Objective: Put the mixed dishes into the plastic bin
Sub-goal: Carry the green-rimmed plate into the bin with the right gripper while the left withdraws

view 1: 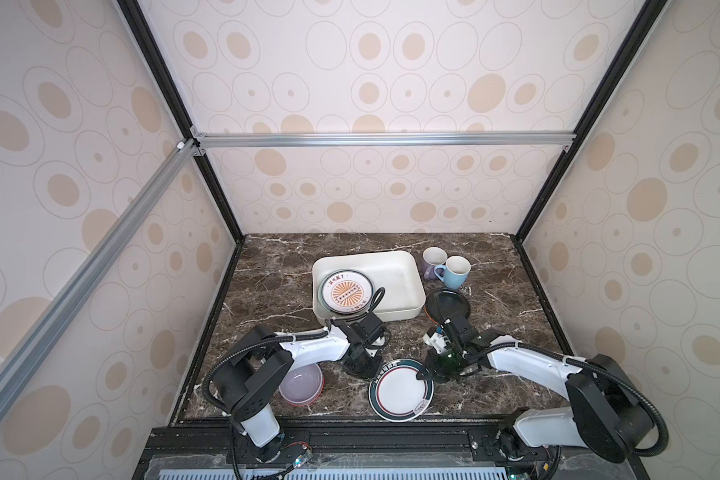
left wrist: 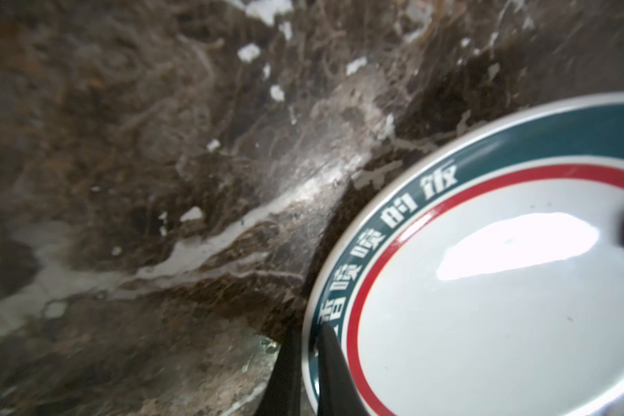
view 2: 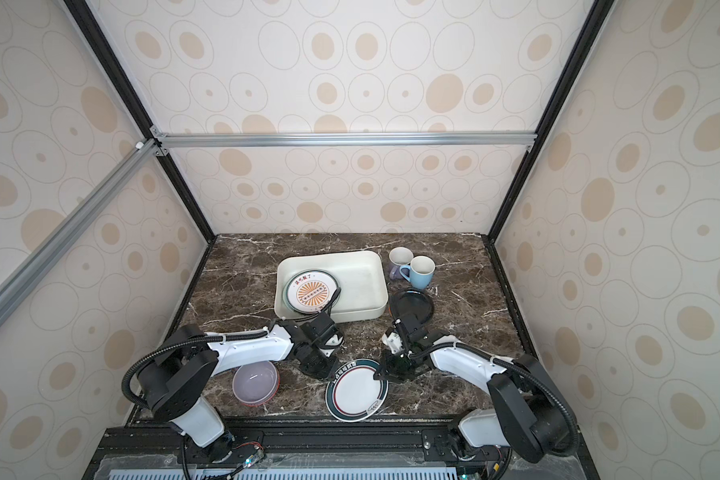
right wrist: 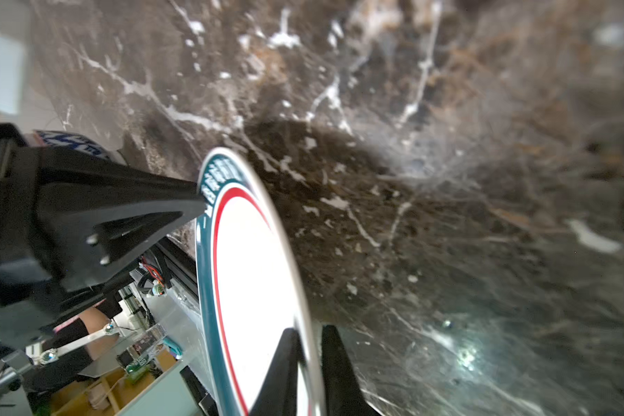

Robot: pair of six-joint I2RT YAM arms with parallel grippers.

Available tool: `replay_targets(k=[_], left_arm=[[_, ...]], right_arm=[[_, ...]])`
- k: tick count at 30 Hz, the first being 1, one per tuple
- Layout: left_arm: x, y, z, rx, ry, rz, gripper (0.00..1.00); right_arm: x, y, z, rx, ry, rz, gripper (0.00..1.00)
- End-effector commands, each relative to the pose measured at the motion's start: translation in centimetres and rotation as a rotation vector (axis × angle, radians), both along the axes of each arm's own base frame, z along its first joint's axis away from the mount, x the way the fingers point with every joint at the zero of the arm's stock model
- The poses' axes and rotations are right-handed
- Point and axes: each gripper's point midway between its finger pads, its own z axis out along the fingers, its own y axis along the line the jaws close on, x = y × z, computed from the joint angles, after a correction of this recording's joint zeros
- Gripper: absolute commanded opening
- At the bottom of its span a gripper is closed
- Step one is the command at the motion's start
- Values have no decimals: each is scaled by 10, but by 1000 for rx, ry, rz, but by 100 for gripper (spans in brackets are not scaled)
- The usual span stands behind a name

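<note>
Looking down in both top views, I found the plastic bin (view 1: 408, 266) mid-bench (view 1: 275, 266), holding the white plate with orange sunburst (view 1: 346, 293), which seemed to lie on another plate of which only the rim showed. Everything else was outside it. The black plate (view 1: 447, 305) lay just beside the bin. The lavender mug (view 1: 433, 257) and blue mug (view 1: 456, 270) stood close together behind it. The lavender bowl (view 1: 300, 384) sat under my left arm, and the dark-rimmed plate (view 1: 400, 390) lay at the near edge between my wrists. I judged the job well short of half done.

From the left wrist, my left jaws were pinching that plate (left wrist: 501, 306) at its teal rim, with a finger (left wrist: 289, 374) on either side of the edge.

From the right wrist, my right jaws were pinching the opposite rim of the same plate (right wrist: 253, 270), again with a finger (right wrist: 339, 371) on each face. The tip of my left jaws met the far edge. I could not tell whether the plate had left the bench. It had yet to be carried to the bin, with five dishes left.
</note>
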Motion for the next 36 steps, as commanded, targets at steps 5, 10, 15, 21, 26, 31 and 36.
replay_targets(k=[5, 10, 15, 21, 26, 31, 36], left_arm=[[37, -13, 25, 51, -104, -52, 42], [85, 1, 86, 39, -211, 29, 70], [137, 30, 172, -29, -363, 141, 98], [193, 88, 239, -15, -534, 339, 99], [215, 149, 259, -8, -609, 536, 99], [212, 199, 240, -16, -563, 658, 99], [198, 237, 220, 20, -539, 747, 99]], right_arm=[[0, -13, 13, -100, 16, 26, 2], [15, -10, 46, -97, -24, 52, 3], [41, -2, 85, -81, -84, 79, 3], [95, 25, 127, -61, -174, 123, 3], [154, 56, 150, 1, -245, 121, 2], [216, 87, 150, 45, -298, 113, 3], [272, 116, 117, 95, -338, 54, 3]])
